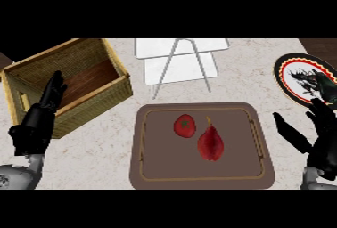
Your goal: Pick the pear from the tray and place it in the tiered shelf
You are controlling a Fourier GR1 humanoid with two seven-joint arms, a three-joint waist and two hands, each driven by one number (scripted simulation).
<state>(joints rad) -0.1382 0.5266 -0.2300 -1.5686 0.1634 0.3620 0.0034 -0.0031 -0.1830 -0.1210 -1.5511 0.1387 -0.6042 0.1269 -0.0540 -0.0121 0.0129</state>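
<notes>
A dark red pear [211, 144] lies near the middle of the brown tray [153, 171], stem pointing away from me. The white tiered shelf [179, 58] stands at the back of the counter, behind the tray. My right hand [324, 138] is open at the right edge, fingers up, to the right of the tray and apart from the pear. At the left edge my left hand [38, 119] is also open, fingers up, in front of the basket.
A red tomato [185, 125] lies on the tray just left of the pear. A wicker basket [99, 95] sits at the back left. A decorated plate [304, 78] with a dark design lies at the back right.
</notes>
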